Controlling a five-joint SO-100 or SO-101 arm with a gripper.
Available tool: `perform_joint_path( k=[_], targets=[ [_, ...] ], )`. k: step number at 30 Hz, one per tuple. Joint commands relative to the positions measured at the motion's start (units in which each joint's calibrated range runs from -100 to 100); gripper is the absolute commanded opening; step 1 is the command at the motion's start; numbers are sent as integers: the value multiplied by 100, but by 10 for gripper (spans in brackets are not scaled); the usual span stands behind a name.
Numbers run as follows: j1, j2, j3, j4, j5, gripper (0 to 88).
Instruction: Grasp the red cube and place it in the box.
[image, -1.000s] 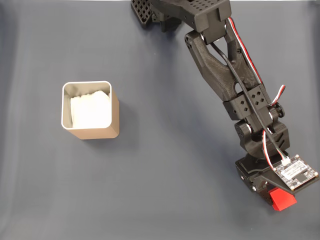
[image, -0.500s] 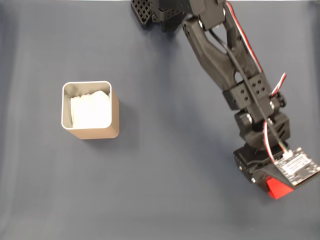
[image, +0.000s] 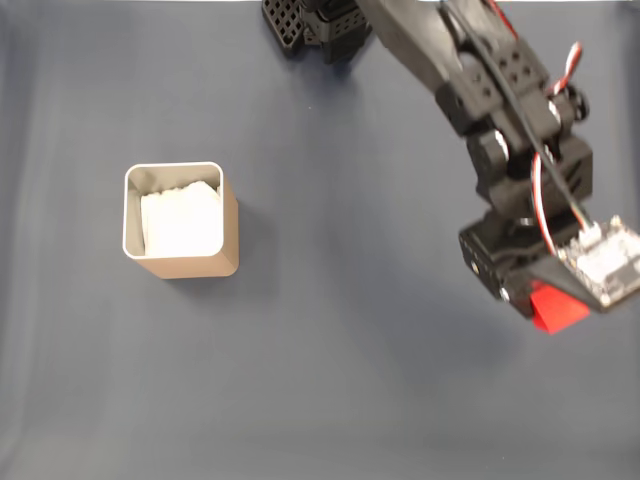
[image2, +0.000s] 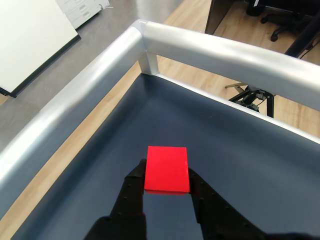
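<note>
Fixed view: gripper (image: 548, 312) at right side of dark mat, red cube (image: 556, 309) peeking from under camera board, apparently raised clear of mat for carry. Box (image: 182, 220) well apart at left, open top up, white lining visible.

Wrist view: black fingers (image2: 131, 189) pinching red cube (image2: 166, 169) on opposite side faces, top face clear; grip looks square.

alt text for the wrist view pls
The black gripper holds the red cube between its two fingers above a dark blue table surface. A silver metal rail edges the table, with wooden floor beyond.
</note>
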Motion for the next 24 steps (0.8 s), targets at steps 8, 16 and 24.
perform_joint_path(
  k=[8,16,24],
  targets=[
    [441,-2082,1039,769,-44,51],
    [1080,-3164,2132,810,-59,48],
    [1989,-3406,2251,917,-59,42]
  ],
)
